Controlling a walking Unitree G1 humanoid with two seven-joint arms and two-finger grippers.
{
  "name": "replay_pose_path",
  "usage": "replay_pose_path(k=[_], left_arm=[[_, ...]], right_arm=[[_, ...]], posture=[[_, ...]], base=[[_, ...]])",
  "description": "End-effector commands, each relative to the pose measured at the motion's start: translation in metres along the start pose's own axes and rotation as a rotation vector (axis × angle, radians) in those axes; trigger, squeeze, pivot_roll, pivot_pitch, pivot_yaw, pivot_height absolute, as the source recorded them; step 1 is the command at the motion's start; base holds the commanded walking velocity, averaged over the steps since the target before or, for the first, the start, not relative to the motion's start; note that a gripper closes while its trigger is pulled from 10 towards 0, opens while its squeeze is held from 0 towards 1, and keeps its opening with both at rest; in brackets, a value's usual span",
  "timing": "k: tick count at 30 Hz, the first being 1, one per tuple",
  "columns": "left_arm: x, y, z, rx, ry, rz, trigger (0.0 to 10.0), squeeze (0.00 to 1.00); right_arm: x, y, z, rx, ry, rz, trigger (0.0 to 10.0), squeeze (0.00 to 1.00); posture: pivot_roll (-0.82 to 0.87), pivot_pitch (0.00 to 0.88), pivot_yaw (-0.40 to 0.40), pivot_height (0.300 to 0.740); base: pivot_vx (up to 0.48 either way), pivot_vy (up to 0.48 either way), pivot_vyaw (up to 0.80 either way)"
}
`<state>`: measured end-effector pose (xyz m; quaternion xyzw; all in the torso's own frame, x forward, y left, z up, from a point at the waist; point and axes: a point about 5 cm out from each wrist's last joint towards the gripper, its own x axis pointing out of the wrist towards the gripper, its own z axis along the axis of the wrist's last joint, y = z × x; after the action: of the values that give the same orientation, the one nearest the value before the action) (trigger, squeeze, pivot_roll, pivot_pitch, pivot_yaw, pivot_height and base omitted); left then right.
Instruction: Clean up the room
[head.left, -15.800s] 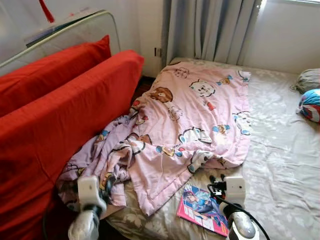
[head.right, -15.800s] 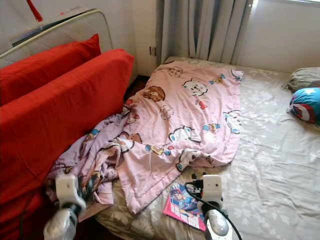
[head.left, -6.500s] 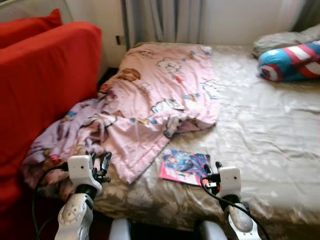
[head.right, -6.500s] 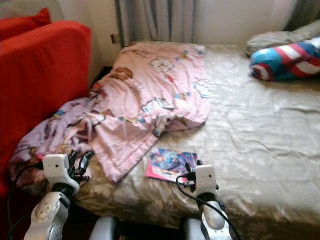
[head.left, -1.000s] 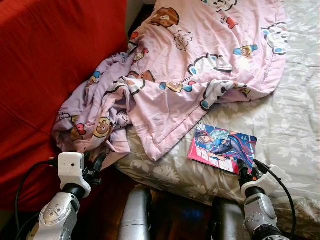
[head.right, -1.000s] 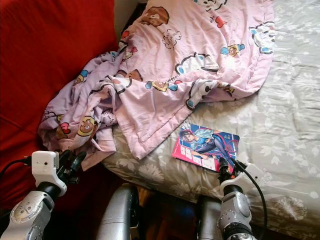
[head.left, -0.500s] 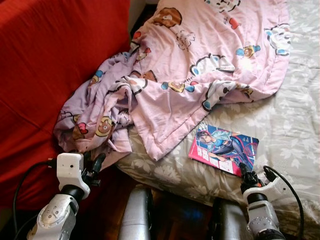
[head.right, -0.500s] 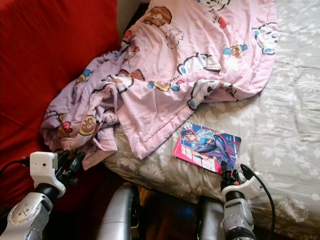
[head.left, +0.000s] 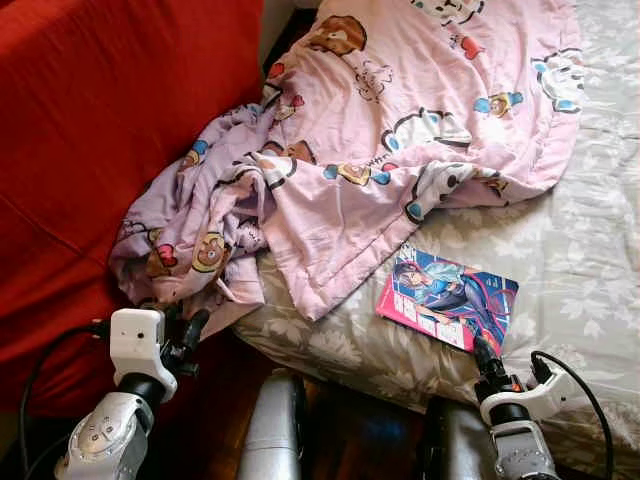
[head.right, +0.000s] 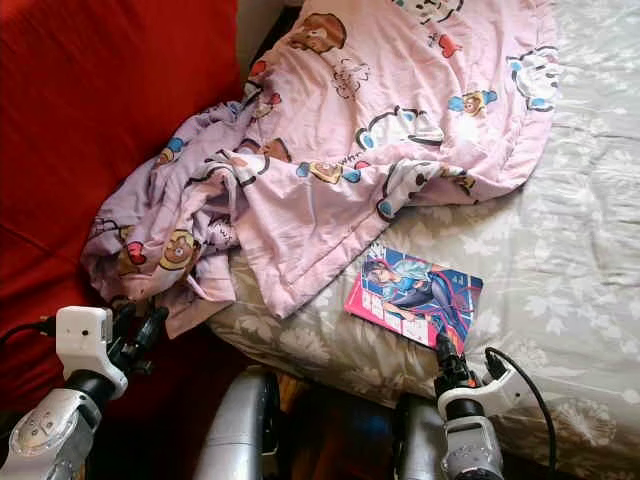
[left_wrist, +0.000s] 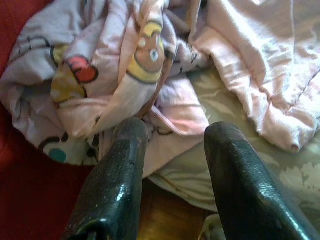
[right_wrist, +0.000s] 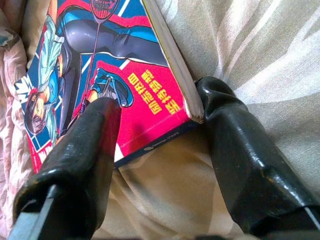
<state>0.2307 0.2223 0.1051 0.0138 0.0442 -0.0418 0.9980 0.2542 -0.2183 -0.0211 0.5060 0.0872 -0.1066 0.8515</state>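
Note:
A comic book (head.left: 447, 310) with a pink and blue cover lies flat on the grey floral bedsheet (head.left: 590, 260), near the bed's front edge. My right gripper (head.left: 483, 352) is at the book's near corner. In the right wrist view it is open, one finger (right_wrist: 87, 150) over the cover (right_wrist: 95, 65) and the other (right_wrist: 240, 145) on the sheet beside the book's edge. A crumpled pink cartoon blanket (head.left: 400, 130) spills off the bed's left side. My left gripper (left_wrist: 172, 135) is open, low beside the hanging blanket folds (left_wrist: 135, 65), holding nothing.
A big red cushion (head.left: 90, 120) stands close on the left, with the blanket bunched against it. My own silver legs (head.left: 270, 430) press against the bed's front edge over a dark wooden floor (head.left: 350, 430). Bare sheet stretches to the right.
My right wrist has sunk a lot and rolled, coming to the book's near corner. The view has shifted a lot. The left arm has also moved.

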Motion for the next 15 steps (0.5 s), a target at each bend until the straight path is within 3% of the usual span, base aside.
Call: replay_pose_path(k=[1,8,15], left_arm=[[-0.007,0.008,0.000,0.009,0.014,0.023,10.0,0.00],[-0.011,0.006,0.000,0.009,0.020,0.022,10.0,0.00],[-0.019,0.009,0.000,0.018,0.030,0.031,10.0,0.00]], right_arm=[[-0.016,-0.012,-0.039,0.105,0.136,-0.073,10.0,0.00],[-0.010,-0.006,-0.031,0.179,0.101,-0.032,10.0,0.00],[-0.021,-0.021,-0.037,0.200,0.110,-0.132,10.0,0.00]], posture=[[0.28,0.319,0.187,0.620],[0.29,0.326,0.191,0.620],[0.32,0.342,0.195,0.620]], base=[[0.000,0.000,0.00],[0.000,0.000,0.00],[0.000,0.000,0.00]])
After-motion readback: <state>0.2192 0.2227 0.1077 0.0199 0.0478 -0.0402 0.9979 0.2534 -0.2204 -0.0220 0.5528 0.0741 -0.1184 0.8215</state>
